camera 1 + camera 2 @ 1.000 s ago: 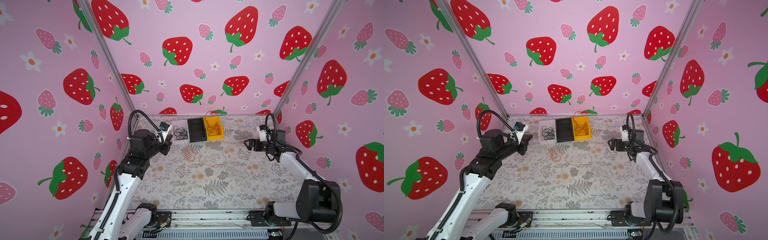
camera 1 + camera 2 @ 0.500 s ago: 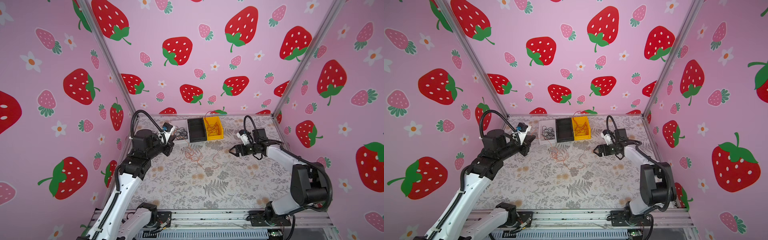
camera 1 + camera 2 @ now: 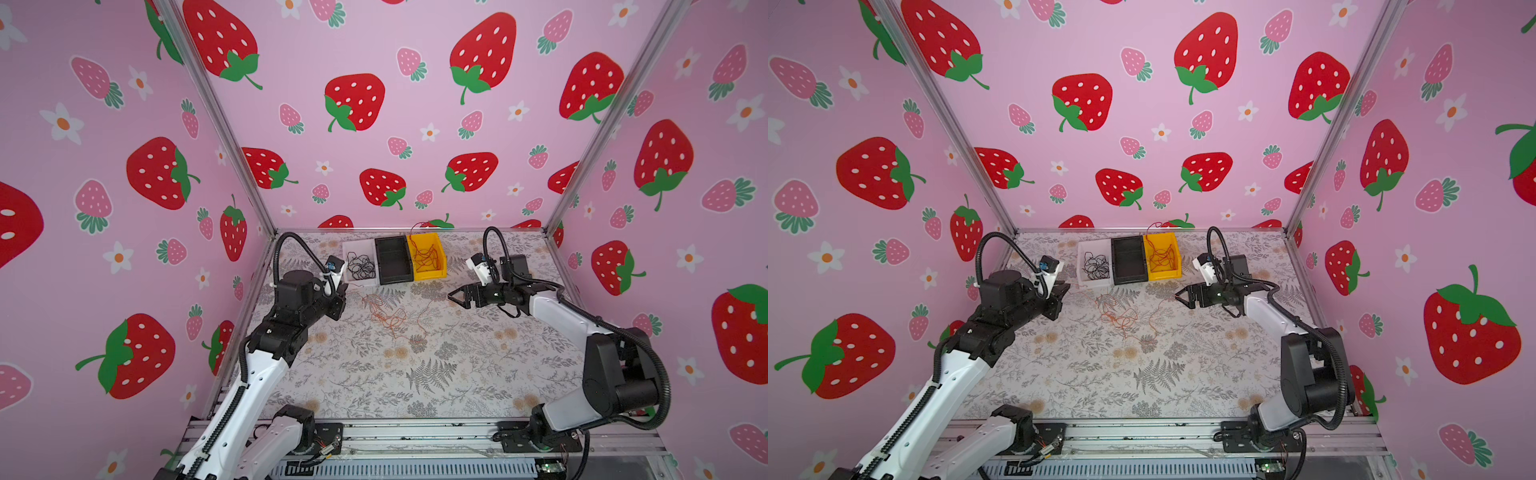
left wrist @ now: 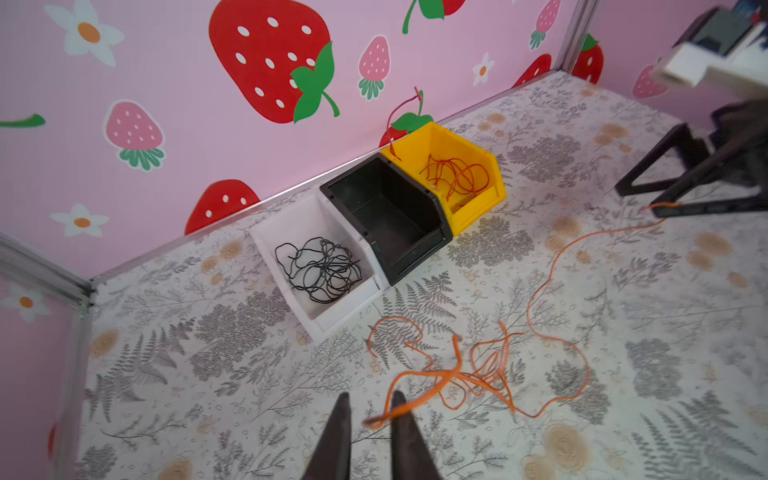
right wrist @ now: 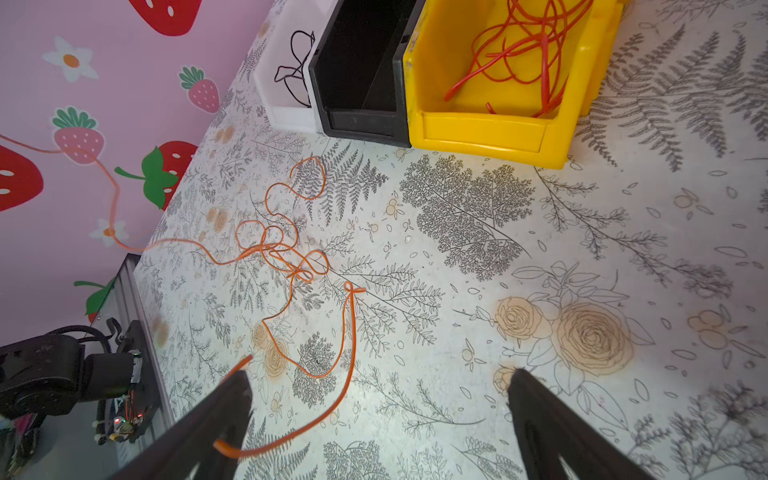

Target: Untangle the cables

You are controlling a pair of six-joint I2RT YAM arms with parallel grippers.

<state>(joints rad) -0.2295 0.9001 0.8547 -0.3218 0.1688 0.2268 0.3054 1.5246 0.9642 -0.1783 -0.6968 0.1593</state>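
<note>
In both top views the orange cable (image 3: pixel 386 318) lies in a loose tangle on the table (image 3: pixel 415 374), just below the middle of the frame. Behind it three bins stand in a row against the back wall. The white bin (image 3: pixel 353 246) holds black cables (image 3: pixel 360 266), the black bin (image 3: pixel 392 262) stands next to it, and the yellow bin (image 3: pixel 430 274) holds red cables (image 3: pixel 426 257). The left gripper (image 4: pixel 370 394) hovers left of the tangle, jaws slightly parted. A blurred, lifted end of the orange cable crosses the gap; whether it rests on a finger I cannot tell. The right gripper (image 5: pixel 380 372) hovers right of the tangle, spread wide, with an end of the orange cable hooked over one finger.
</note>
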